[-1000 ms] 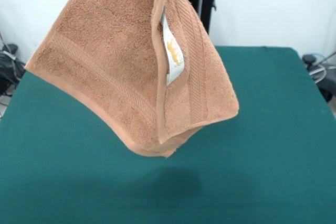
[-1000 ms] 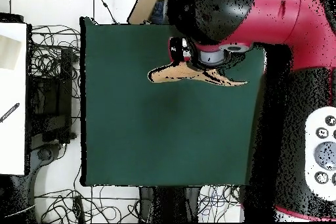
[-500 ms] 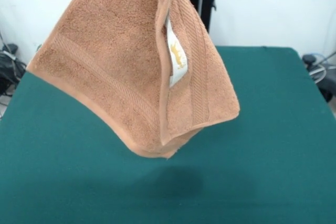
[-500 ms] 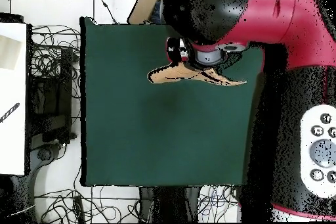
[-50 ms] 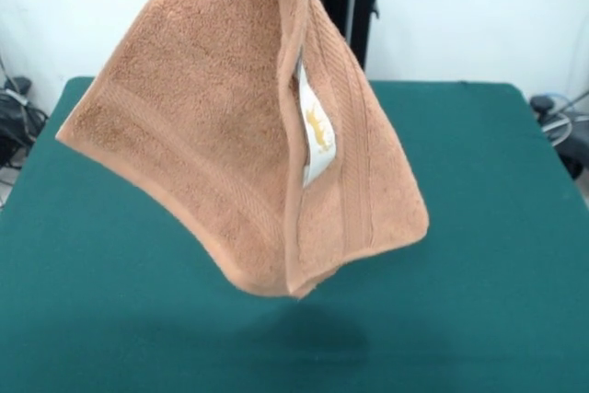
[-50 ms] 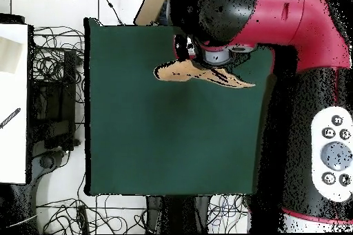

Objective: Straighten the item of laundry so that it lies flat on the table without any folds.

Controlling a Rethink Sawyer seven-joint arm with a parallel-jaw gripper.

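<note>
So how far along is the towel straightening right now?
Done: the towel is lifted clear of the green table. In hand: it hangs from its top, folded, with the white tag showing in the fold; the hand itself is hidden. Left: lowering it and spreading it flat with no folds.

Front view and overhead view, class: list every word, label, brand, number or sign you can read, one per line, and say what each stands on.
No text can be read in either view.
White tag on the hanging towel: a small gold mark, shape unclear, no legible letters.
Pale control panel on the robot arm, overhead view: round buttons, markings too small to read.
Green table: no writing.
</note>
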